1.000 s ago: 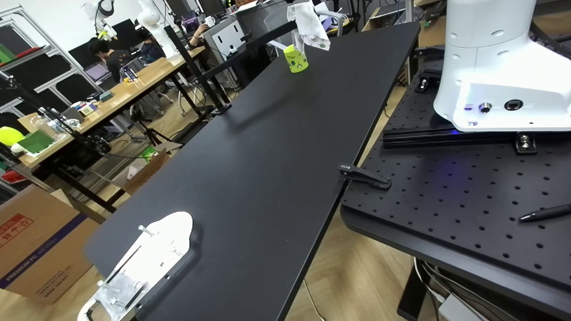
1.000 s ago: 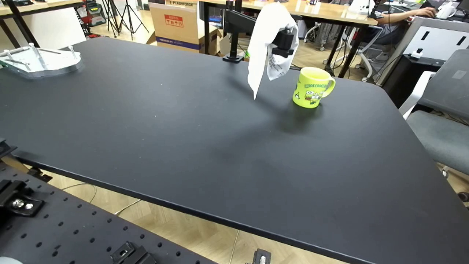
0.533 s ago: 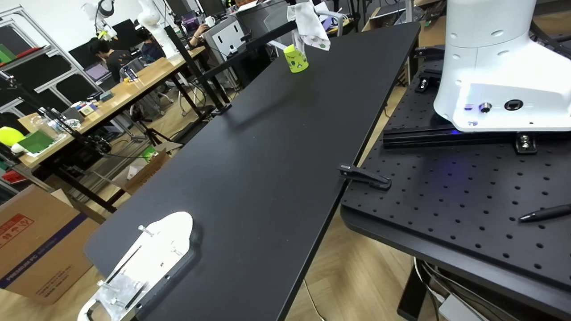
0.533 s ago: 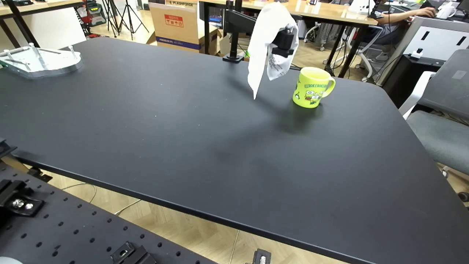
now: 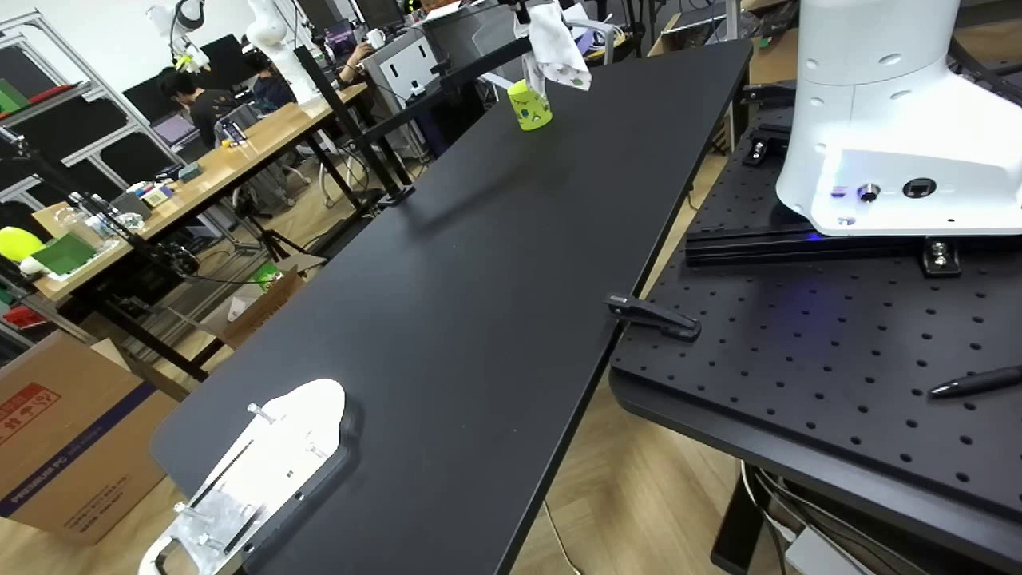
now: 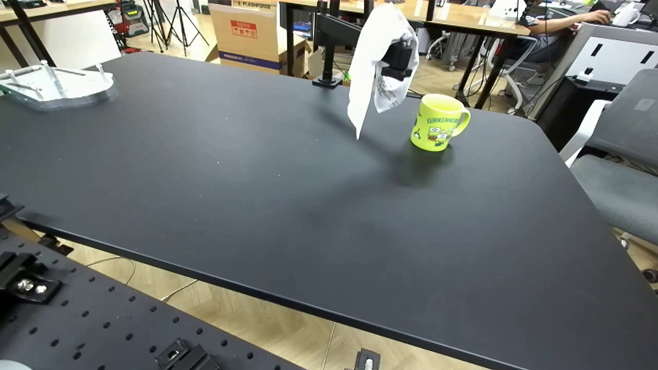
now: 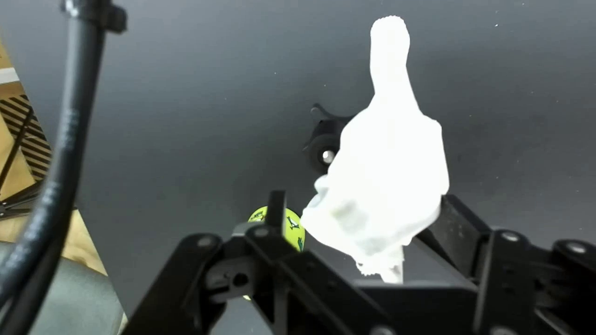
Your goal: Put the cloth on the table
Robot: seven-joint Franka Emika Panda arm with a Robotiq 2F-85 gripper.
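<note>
The white cloth [image 5: 556,48] hangs draped over the end of a black stand arm [image 5: 471,70], above the black table [image 5: 479,319]. It also hangs there in an exterior view [image 6: 372,56], its lowest corner pointing down over the table [image 6: 257,180]. In the wrist view the cloth [image 7: 396,153] lies ahead of and between my fingers. My gripper [image 7: 363,200] is open, with its fingers wide apart. Its fingertips just show at the top edge of an exterior view [image 6: 400,7], one on each side of the cloth's top. I cannot tell whether they touch it.
A yellow-green mug [image 6: 437,123] stands on the table beside the hanging cloth. It shows partly behind a finger in the wrist view [image 7: 294,228]. A white board with pegs [image 5: 271,455] lies at the table's far end from the mug. A chair [image 6: 617,195] stands beyond the table edge.
My gripper has come down into view at the top of both exterior views, with its fingers now around the cloth's top. The cloth, mug and board have not visibly moved.
</note>
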